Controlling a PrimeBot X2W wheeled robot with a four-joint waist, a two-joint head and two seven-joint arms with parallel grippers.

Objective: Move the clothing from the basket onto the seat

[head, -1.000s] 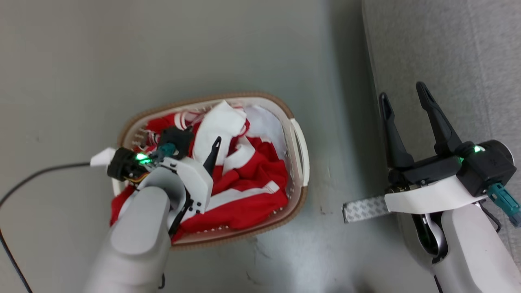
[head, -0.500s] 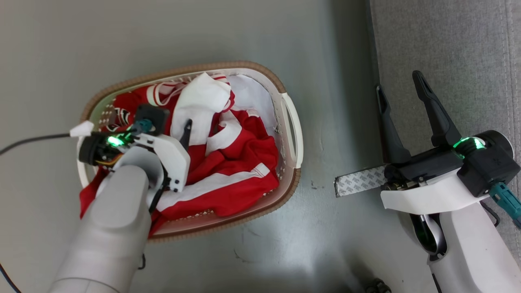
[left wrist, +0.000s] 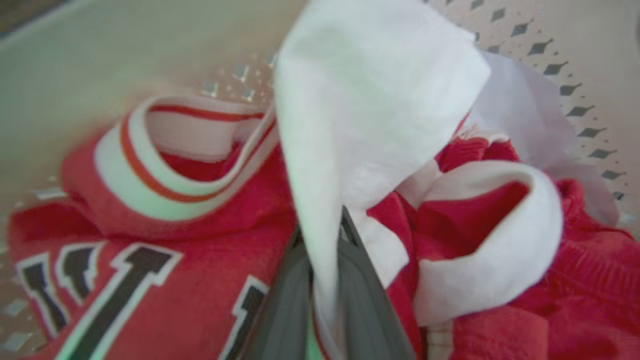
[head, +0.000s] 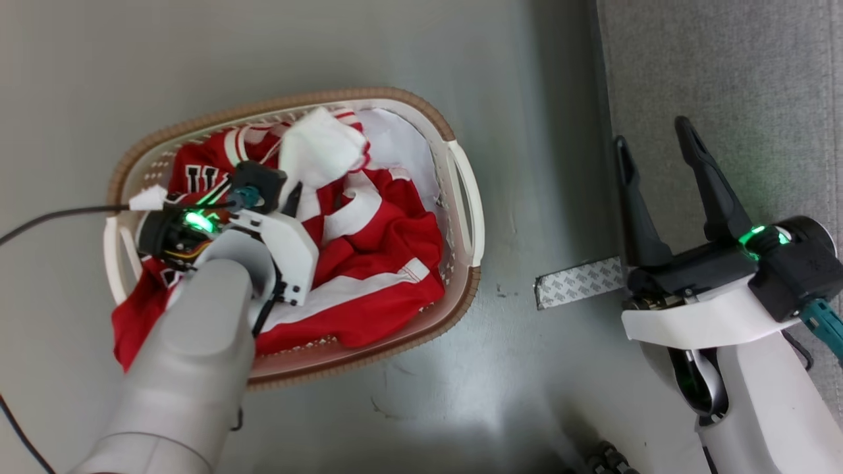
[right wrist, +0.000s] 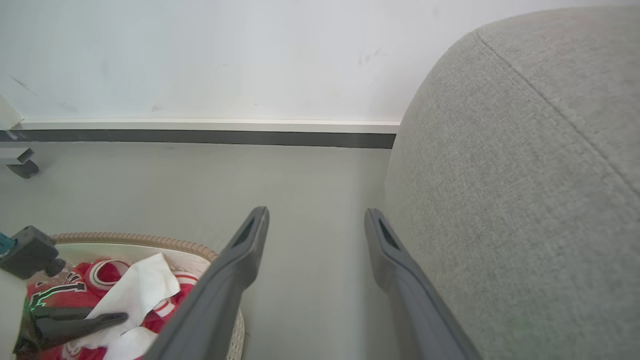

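Well, down on the smooth grey floor (head: 329,46) sits the small oval cream-white plastic basket (head: 467,204) with its brown rim and rows of little holes. The red and white soft jersey clothing (head: 388,250) lies heaped inside it, one red corner spilling over the near-left edge. The left pincer (head: 291,197) is down in that heap, its pale forearm reaching in from the near side. Seen from the left wrist, the left pincer (left wrist: 322,225) has its two dark fingers drawn nearly together on a white fold of the clothing (left wrist: 165,210), which stands up between them. Beside it lie a looped white collar with a red stripe and black-and-white lettering on red cloth. A paler white sheet (head: 408,148) rests against the basket's far-right wall. The right pincer (head: 651,135) hangs well apart from the basket, its long dark fingers spread wide with nothing between them, over the edge of the large grey woven-fabric seat (head: 724,66). From the right wrist, the right pincer (right wrist: 316,212) points toward a white wall, the seat (right wrist: 500,200) rounding up just beside it. A short grey patterned strip (head: 579,283) lies flat on the floor between basket and seat, and a thin black cable (head: 59,216) runs in from the left.
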